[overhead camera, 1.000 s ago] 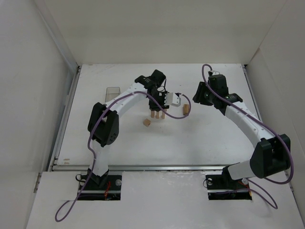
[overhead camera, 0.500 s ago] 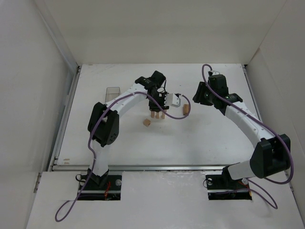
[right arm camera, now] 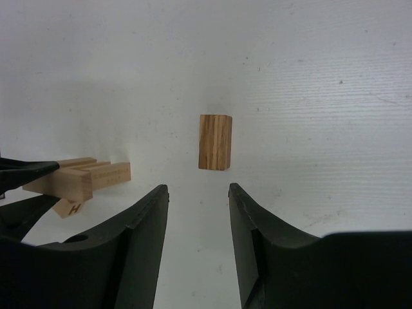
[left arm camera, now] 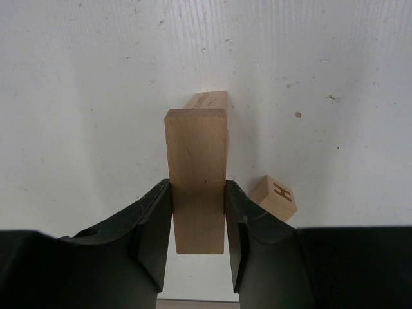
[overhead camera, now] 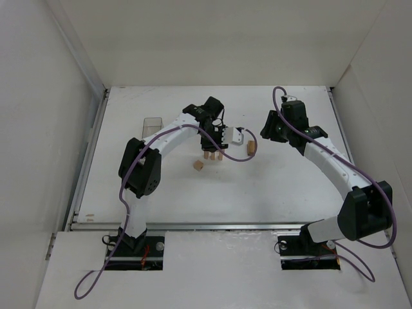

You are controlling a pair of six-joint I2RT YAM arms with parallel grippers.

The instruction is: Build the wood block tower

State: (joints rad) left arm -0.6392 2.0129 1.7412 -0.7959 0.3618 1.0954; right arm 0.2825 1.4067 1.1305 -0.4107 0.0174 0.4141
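My left gripper (overhead camera: 212, 146) (left arm camera: 197, 184) is shut on a light-tan wood plank (left arm camera: 196, 174), held by its long sides above the table. Under it three more planks stand upright in a row; I cannot tell whether it touches them. A small cube stamped H (left arm camera: 273, 197) (overhead camera: 199, 165) rests beside them. A short wood block (overhead camera: 251, 148) (right arm camera: 215, 141) lies flat on the table. My right gripper (overhead camera: 265, 133) (right arm camera: 198, 188) is open and empty, a short way to the right of that block. No finished tower is in view.
A clear plastic box (overhead camera: 152, 123) stands at the table's left side, behind the left arm. White walls close in the table on the left, back and right. A purple cable loops between the two grippers (overhead camera: 235, 156).
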